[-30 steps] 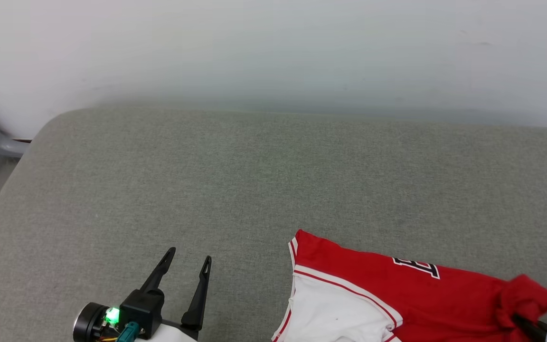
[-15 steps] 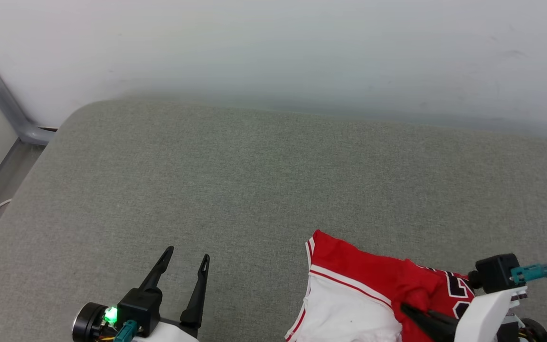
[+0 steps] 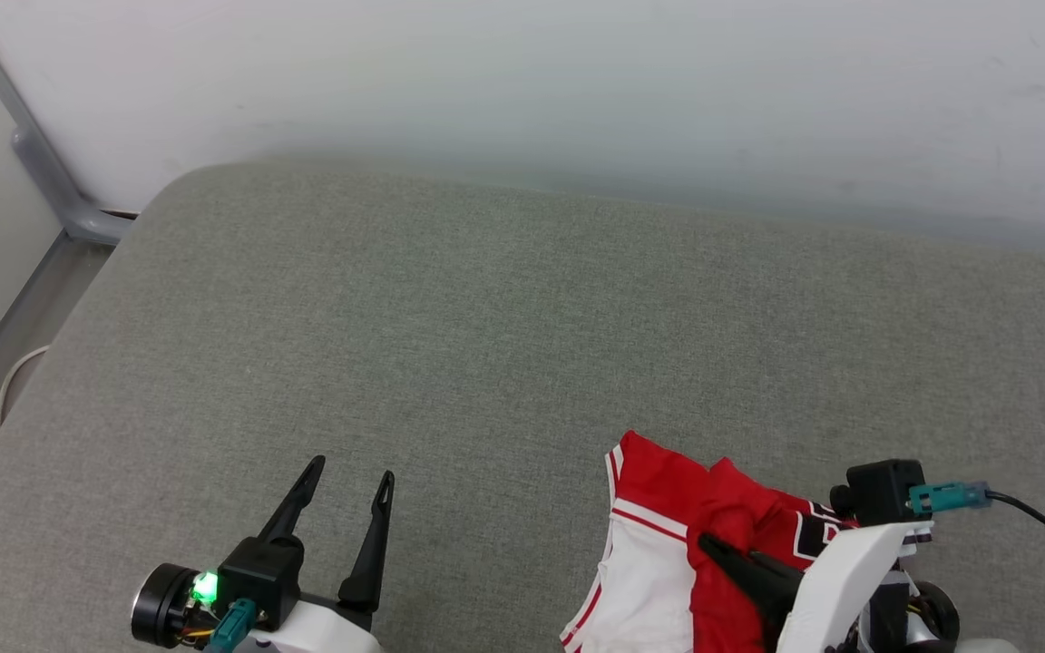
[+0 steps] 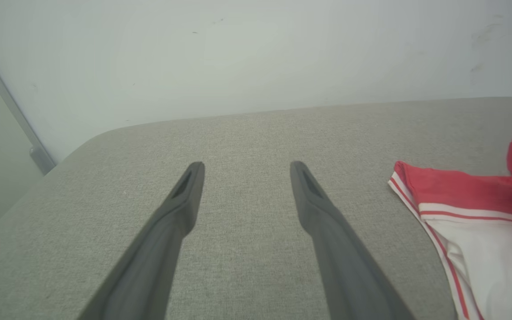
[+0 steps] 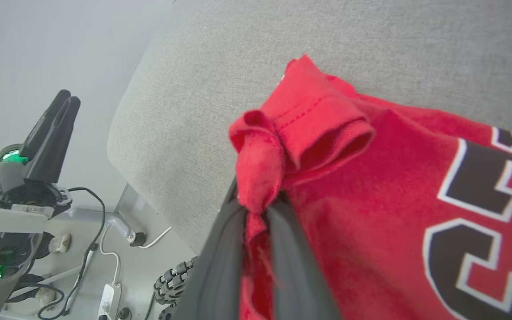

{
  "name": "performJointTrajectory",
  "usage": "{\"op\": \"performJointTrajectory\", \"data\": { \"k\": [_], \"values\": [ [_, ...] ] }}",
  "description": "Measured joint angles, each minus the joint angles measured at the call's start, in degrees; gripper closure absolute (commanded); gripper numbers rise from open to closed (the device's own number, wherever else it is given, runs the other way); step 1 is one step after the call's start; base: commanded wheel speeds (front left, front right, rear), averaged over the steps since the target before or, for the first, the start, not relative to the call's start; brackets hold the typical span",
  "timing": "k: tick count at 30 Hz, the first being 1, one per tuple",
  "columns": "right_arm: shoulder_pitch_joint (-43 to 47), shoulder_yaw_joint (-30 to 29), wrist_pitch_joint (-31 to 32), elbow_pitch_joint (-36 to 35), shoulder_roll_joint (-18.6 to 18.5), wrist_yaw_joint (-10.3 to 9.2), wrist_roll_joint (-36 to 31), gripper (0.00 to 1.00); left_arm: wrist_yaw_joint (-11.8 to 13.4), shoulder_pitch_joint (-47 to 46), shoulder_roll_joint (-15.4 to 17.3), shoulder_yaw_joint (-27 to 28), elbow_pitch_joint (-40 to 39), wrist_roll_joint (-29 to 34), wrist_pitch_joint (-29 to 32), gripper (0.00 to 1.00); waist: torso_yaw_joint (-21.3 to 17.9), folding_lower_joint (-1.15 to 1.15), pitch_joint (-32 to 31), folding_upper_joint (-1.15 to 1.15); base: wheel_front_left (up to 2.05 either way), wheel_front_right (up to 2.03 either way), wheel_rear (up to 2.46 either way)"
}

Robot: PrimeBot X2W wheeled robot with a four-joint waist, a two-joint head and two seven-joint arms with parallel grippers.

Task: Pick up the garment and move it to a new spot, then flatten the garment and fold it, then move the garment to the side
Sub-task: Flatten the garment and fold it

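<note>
The garment [image 3: 663,481], a red jersey with a white sleeve and striped trim, lies bunched at the near right of the grey cushion. My right gripper [image 3: 711,544] is shut on a gathered red fold of it, held over the shirt's body. In the right wrist view the pinched fold [image 5: 260,151] bulges above my right gripper [image 5: 256,206], next to black-and-white lettering [image 5: 474,213]. My left gripper [image 3: 350,473] is open above bare cushion, well left of the shirt. In the left wrist view my left gripper [image 4: 247,166] has nothing in it, and the garment [image 4: 460,191] lies off to its right.
The grey upholstered surface [image 3: 486,317] reaches back to a white wall. A grey metal pipe [image 3: 42,154] runs down the wall at the far left, past the cushion's rounded corner. Cables and a power strip [image 5: 109,298] lie on the floor beside the cushion.
My right gripper has carried the pinched red fold leftward over the shirt. The head camera has shifted. The left gripper stays open and in place.
</note>
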Motion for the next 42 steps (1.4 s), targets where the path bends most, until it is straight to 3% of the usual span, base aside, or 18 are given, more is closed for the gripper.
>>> {"op": "performJointTrajectory", "data": {
  "k": [9, 10, 11, 12, 23, 29, 35, 42],
  "values": [
    [-4.8, 3.2, -8.3, 12.6, 0.1, 0.00, 1.9, 1.00, -0.3, -1.1, -0.3, -0.1, 0.5, 0.1, 0.0, 0.00, 0.7, 0.00, 1.4, 0.00, 0.00, 0.00, 0.00],
    [-5.2, 3.6, -9.0, 13.9, 0.1, 0.00, 1.9, 0.80, -0.3, -1.2, -0.4, -0.2, 0.6, 0.2, 0.0, 0.00, 0.8, 0.00, 1.6, 0.00, 0.00, 0.00, 0.00],
    [-5.7, 4.1, -9.6, 15.1, 0.1, 0.00, 1.8, 0.25, -0.3, -1.3, -0.4, -0.3, 0.7, 0.2, 0.0, 0.00, 0.9, 0.00, 1.7, 0.00, 0.00, 0.00, 0.00],
    [-6.2, 4.4, -10.3, 16.2, 0.1, 0.00, 1.8, 0.00, -0.4, -1.4, -0.5, -0.3, 0.8, 0.2, 0.0, 0.00, 1.0, 0.00, 1.8, 0.00, 0.00, 0.00, 0.00],
    [-9.0, 11.4, -12.6, 17.3, 0.2, 0.00, 7.0, 0.00, -0.4, -1.2, -0.6, 0.3, 1.6, 0.2, 0.0, 0.00, 1.2, 0.00, 0.7, 0.00, 0.00, 0.00, 0.00],
    [-10.1, 11.3, -12.4, 15.2, 0.2, 0.00, 8.2, 0.00, -0.4, -1.0, -0.7, 0.7, 1.5, 0.2, 0.0, 0.00, 0.4, 0.00, -0.6, 0.00, 0.00, 0.00, 0.00],
    [-13.4, 5.5, -15.6, 12.4, -0.6, 0.00, -4.7, 0.00, -0.5, -0.7, -0.9, 0.6, 0.0, 0.0, 0.0, 0.00, -1.4, 0.00, -1.6, 0.00, 0.00, 0.00, 0.00],
    [-14.5, 2.9, -25.5, 8.9, -11.4, 0.01, -18.4, 0.00, -0.7, -0.7, -2.0, 1.3, -2.9, -1.7, 0.0, 0.00, -3.8, 0.00, -1.9, 0.00, 0.00, 0.00, 0.00]
  ]
}}
